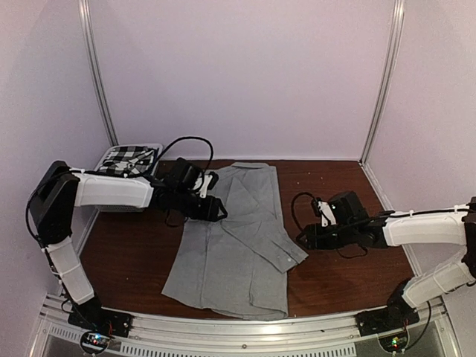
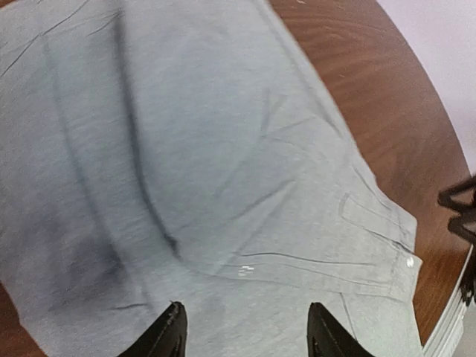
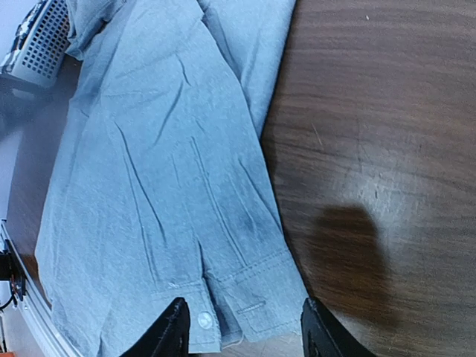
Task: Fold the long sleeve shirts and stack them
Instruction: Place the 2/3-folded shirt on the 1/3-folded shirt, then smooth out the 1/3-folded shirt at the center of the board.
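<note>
In the middle of the table (image 1: pixel 342 186) the grey shirt (image 1: pixel 230 245) lies flat, one sleeve folded across it. Left gripper (image 2: pixel 245 331) hangs open over its far left part. Right gripper (image 3: pixel 242 331) is open too, right above the cuff (image 3: pixel 245 297), and neither's got any cloth.

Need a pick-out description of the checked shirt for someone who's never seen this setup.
Find the wooden table, then its far left corner, where a white slatted basket sits. The checked shirt lies bundled in it: black-and-white squares, unlike the plain grey shirt spread flat mid-table.
</note>
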